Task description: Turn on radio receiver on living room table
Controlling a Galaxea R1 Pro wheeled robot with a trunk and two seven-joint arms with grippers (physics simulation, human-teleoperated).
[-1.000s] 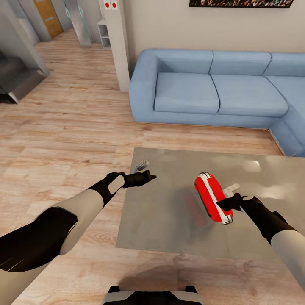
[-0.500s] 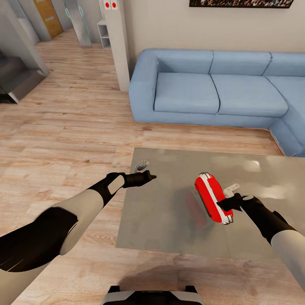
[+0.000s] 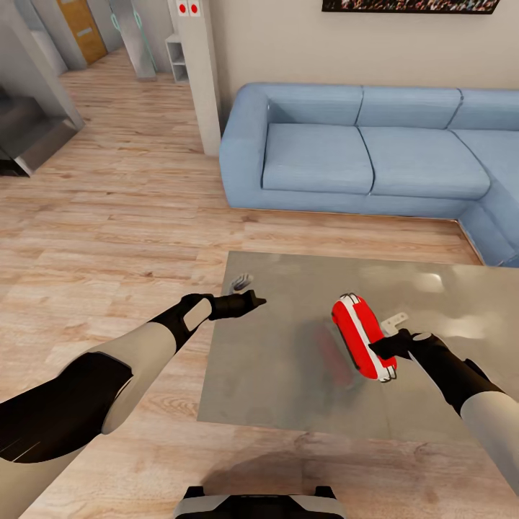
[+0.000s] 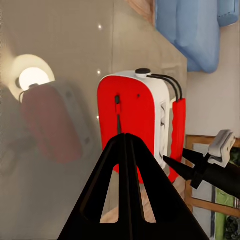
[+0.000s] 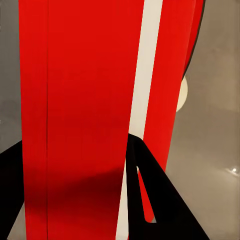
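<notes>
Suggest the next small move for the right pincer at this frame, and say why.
Probably keep the right pincer closed on the radio receiver to hold it steady. The receiver is held up above the table, gripped between the pincer's fingers. The left pincer hangs apart over the table's left edge.

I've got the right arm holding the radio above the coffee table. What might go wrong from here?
1. The radio receiver is held above the glossy table by the right gripper; it could turn in the grip or fall.
2. The right wrist view is so close that no switch can be made out, so a press may miss.
3. The left gripper hangs over the table's edge, not bracing the radio receiver.
</notes>
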